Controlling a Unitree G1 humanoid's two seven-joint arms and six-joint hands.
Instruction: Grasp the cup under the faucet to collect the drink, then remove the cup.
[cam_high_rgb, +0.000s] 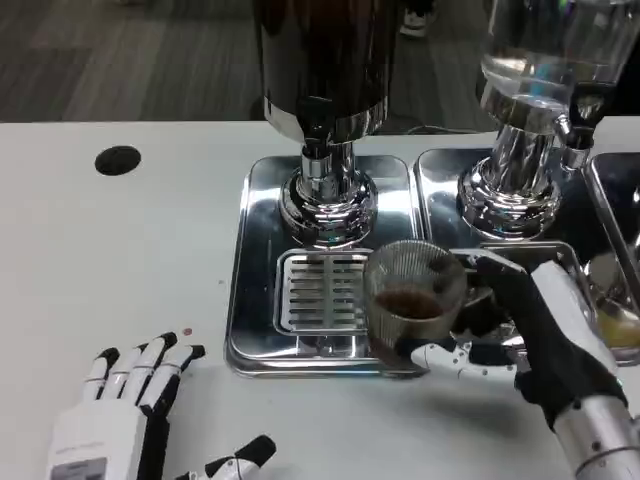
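The cup (412, 300) sits right of centre in the frame, at the right edge of the grate (322, 292) on the tray (250, 300), below and to the right of the dark dispenser's faucet (318, 135). It is a clear ribbed tumbler with a shallow pool of brown drink at the bottom. The right hand (530, 330) holds it from the right side: a thumb runs beneath its lower front and dark fingers wrap its far side. The left hand (130, 410) rests at the lower left on the table (120, 250), fingers spread, holding nothing.

The cup looks like thin clear plastic or glass, so stiff but probably slick on the outside; the ribs should give the fingers some bite. With so little liquid in it, it should be light, though the drink will slosh if tipped. The best hold seems to be around the mid-wall, from the side, keeping it upright. Squeezing hard may flex or crack a thin wall. A second, clear dispenser (530, 60) stands at the upper right.
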